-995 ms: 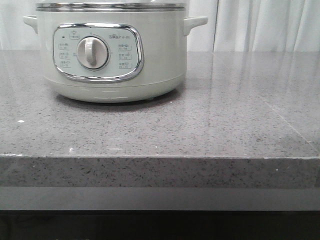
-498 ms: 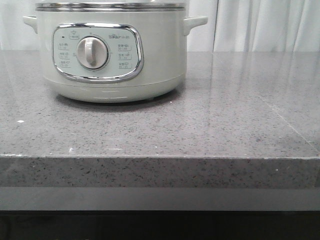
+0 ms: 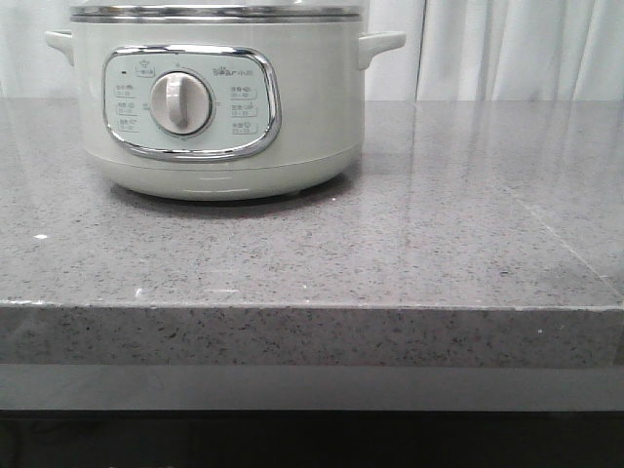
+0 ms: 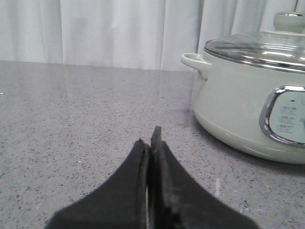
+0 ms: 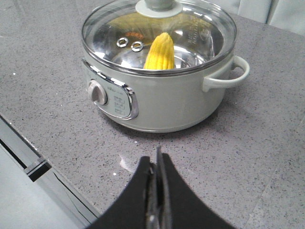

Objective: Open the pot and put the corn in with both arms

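The pale-green pot [image 3: 219,107] stands at the back left of the grey counter, its dial facing me. A glass lid [image 5: 159,36] with a knob covers it. Through the glass the yellow corn [image 5: 159,51] lies inside the pot. My left gripper [image 4: 150,138] is shut with nothing in it, low over the counter to the side of the pot [image 4: 248,105]. My right gripper [image 5: 156,160] is shut and empty too, above the counter in front of the pot [image 5: 157,95]. Neither gripper shows in the front view.
The grey speckled counter [image 3: 390,244] runs to a front edge [image 3: 312,307] close to the camera. White curtains [image 3: 517,49] hang behind. In the right wrist view the counter's edge and a lower ledge [image 5: 33,169] lie near the gripper.
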### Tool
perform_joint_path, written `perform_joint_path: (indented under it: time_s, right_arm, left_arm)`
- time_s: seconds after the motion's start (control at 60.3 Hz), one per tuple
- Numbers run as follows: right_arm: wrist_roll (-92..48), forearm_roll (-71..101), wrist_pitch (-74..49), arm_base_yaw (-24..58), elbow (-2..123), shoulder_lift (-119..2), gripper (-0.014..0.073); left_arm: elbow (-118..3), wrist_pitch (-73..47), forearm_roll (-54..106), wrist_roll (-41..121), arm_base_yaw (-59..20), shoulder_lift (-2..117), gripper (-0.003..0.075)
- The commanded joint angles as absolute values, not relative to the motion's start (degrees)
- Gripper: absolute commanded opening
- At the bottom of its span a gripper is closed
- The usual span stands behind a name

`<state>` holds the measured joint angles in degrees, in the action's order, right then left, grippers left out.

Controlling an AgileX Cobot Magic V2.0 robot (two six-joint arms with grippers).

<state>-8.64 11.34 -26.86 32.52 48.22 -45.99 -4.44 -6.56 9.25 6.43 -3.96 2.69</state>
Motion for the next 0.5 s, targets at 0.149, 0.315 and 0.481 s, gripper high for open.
perform_joint_path:
  time_s: [0.149,0.315,0.481]
  right_arm:
    - [-9.0,11.8,-23.2,32.2,49.8,-45.6,-0.0120]
    - [-9.0,11.8,-23.3,32.2,49.8,-45.6,-0.0120]
    - [-9.0,11.8,-23.4,32.2,49.8,-45.6,-0.0120]
  left_arm:
    - [1.0,3.5,11.3,6.1,-3.3,-1.3,-0.0020]
    - [1.1,3.6,11.3,6.1,-3.6,-1.2,-0.0020]
    - [1.1,3.6,11.3,6.1,-3.6,-1.2,-0.0020]
